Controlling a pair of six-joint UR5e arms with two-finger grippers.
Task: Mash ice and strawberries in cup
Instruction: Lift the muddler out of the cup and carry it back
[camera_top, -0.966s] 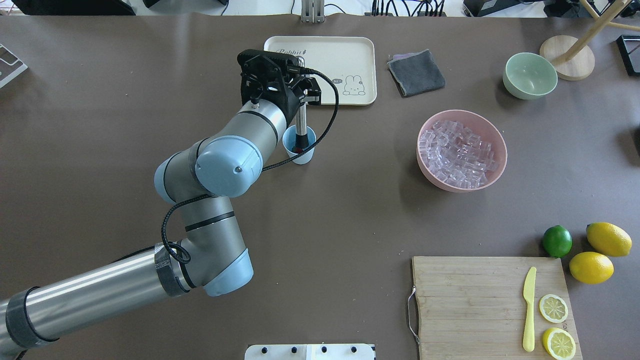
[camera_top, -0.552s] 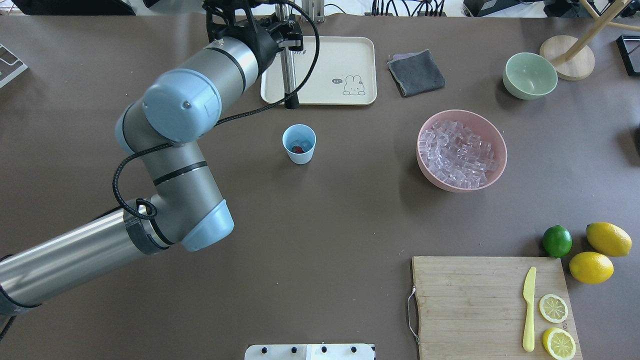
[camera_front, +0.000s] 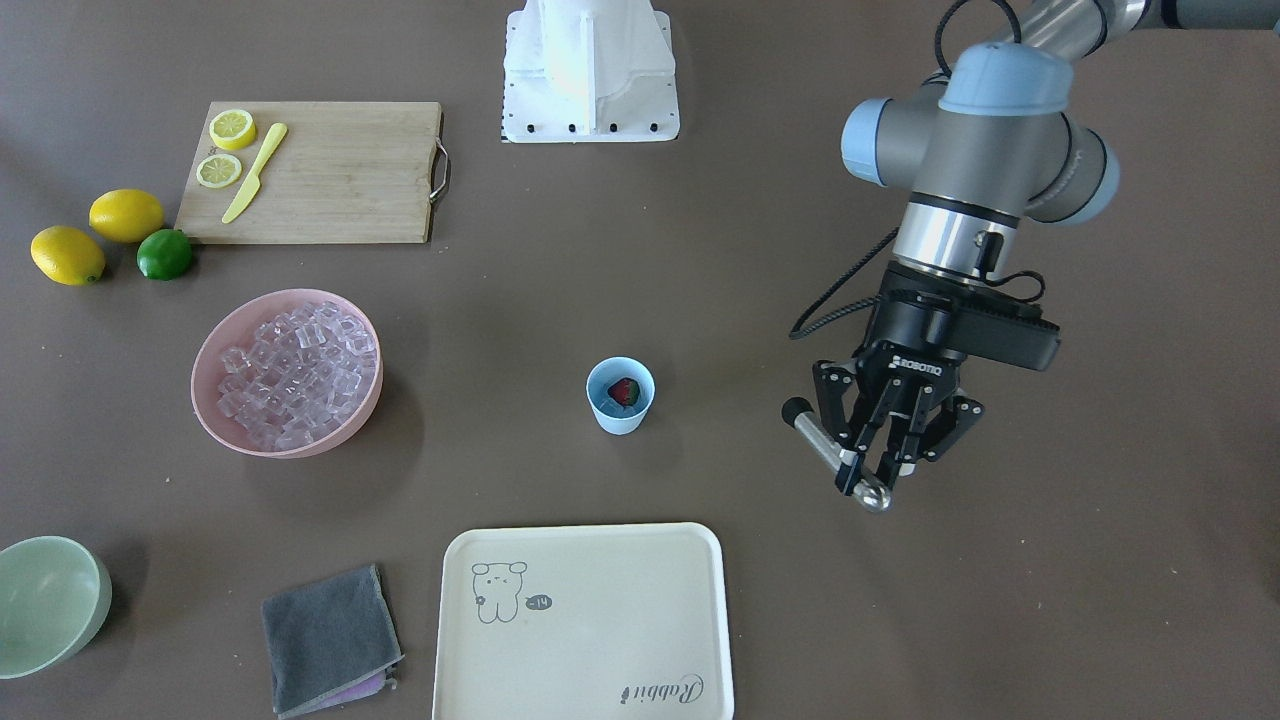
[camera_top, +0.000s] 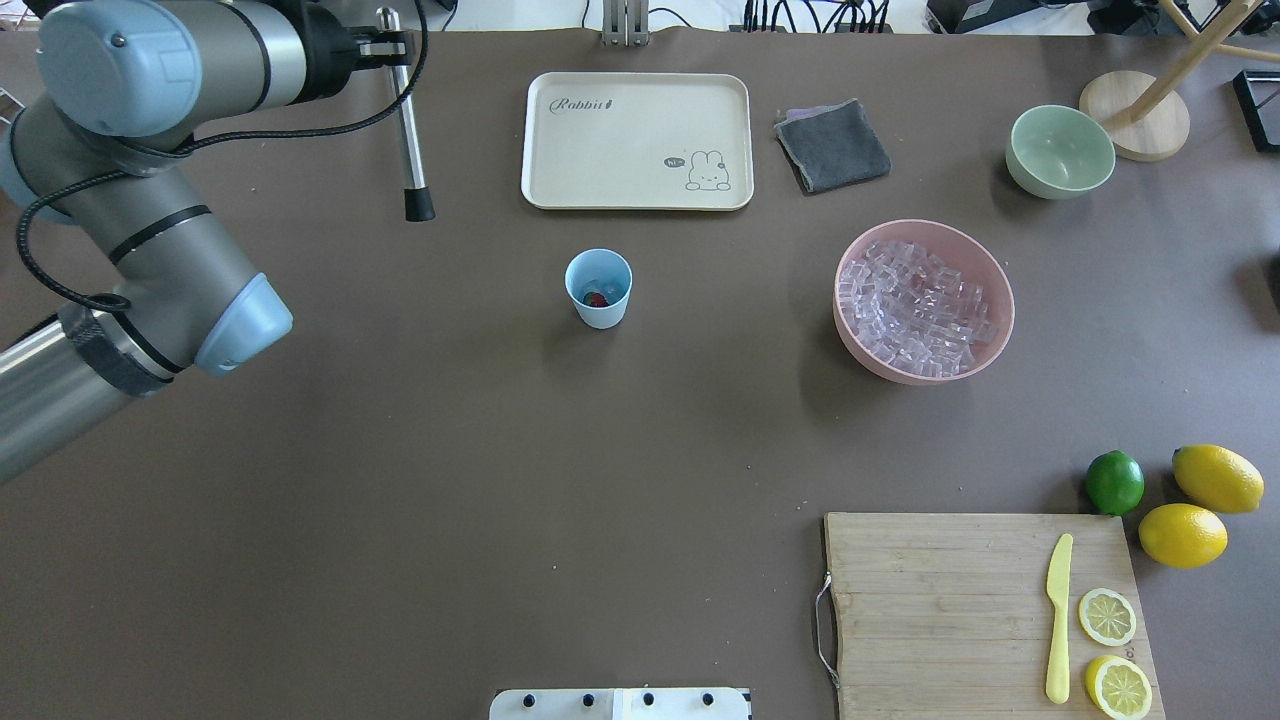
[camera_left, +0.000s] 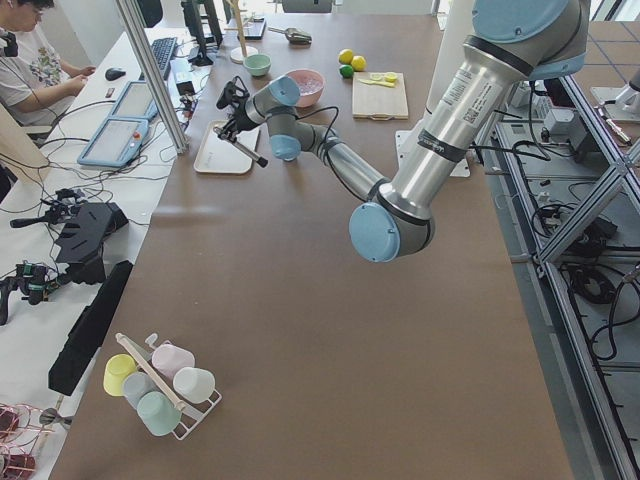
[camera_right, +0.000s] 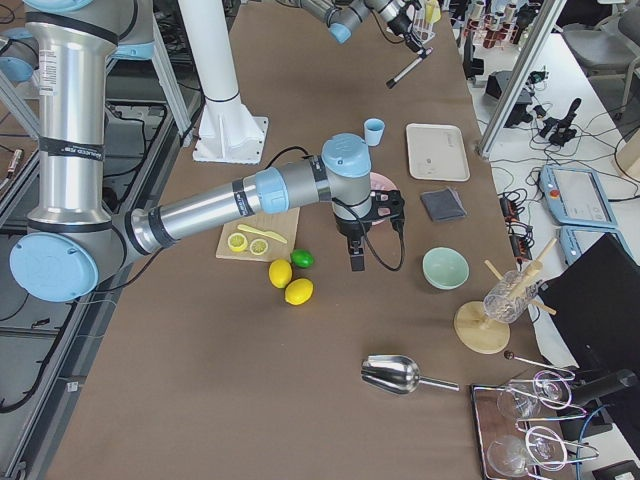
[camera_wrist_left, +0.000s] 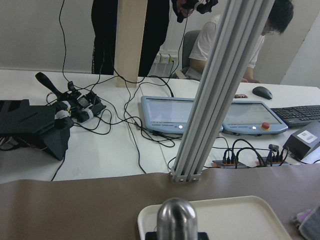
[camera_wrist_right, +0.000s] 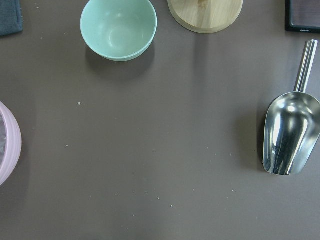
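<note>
The brown table carries all items. The left arm enters at the overhead view's left edge and reaches toward the far left corner. The right arm extends across the table's right half, with its wrist above the bare area between the pink bowl and a metal scoop.

The wooden cutting board lies at the near right, with a yellow knife and two lemon slices on it. The cream tray lies at the far centre, with a grey cloth just beside it. The pink bowl sits right of centre and is filled with the ice.

The left gripper is clamped on a metal muddler. The muddler is tilted, with its black end toward the table, left of the tray and well apart from the cup. The right gripper appears only in the side view, so whether its fingers are apart or together cannot be told.

The cup stands upright near the table's centre, between the tray and the robot's base, with no gripper touching it. The strawberry lies inside the cup, red with a green top. Pale material sits beside it at the cup's bottom, but it is too small to identify.
</note>
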